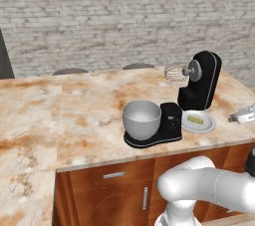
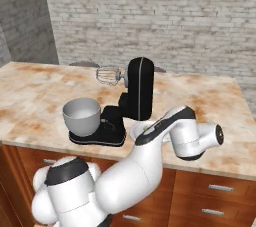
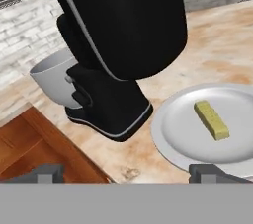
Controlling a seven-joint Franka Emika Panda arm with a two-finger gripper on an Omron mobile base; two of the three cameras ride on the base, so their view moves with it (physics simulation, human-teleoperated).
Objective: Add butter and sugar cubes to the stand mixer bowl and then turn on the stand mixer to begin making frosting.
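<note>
Hand view gives us the butter (image 3: 211, 119) lying flat on a white plate (image 3: 173, 134), just beside the stand mixer (image 3: 118, 35) on the marbled surface (image 3: 217, 45). From the left base view we see the stand mixer bowl (image 1: 142, 119) seated on the mixer's flat base, head tilted back, whisk (image 1: 173, 73) raised clear of it. Our gripper (image 3: 127, 172) hovers low near the plate's edge, fingers spread wide and grasping nothing
</note>
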